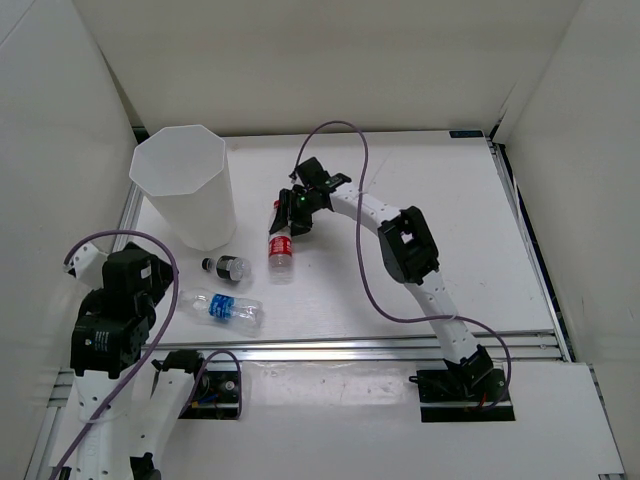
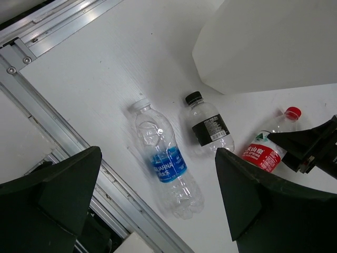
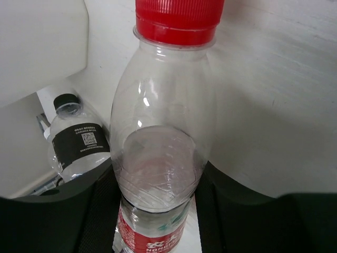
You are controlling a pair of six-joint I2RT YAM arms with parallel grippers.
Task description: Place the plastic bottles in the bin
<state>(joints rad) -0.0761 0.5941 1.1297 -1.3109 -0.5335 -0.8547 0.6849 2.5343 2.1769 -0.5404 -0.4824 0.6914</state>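
Observation:
The red-capped bottle (image 1: pixel 281 250) lies on the white table right of the bin (image 1: pixel 190 210). My right gripper (image 1: pixel 292 214) is over it, and its fingers (image 3: pixel 102 200) press both sides of the bottle (image 3: pixel 163 153) just above the red label. The black-capped bottle (image 1: pixel 228 268) and the blue-labelled bottle (image 1: pixel 225 308) lie loose in front of the bin. My left gripper (image 2: pixel 158 153) is open and empty, raised above the blue-labelled bottle (image 2: pixel 167 163), with the black-capped bottle (image 2: pixel 208 128) beyond it. The unlabelled bottle is out of view.
An aluminium rail (image 1: pixel 380 347) runs along the table's near edge and shows in the left wrist view (image 2: pixel 52 100). White walls enclose the table at the back and sides. A purple cable (image 1: pixel 365 200) loops over the right arm.

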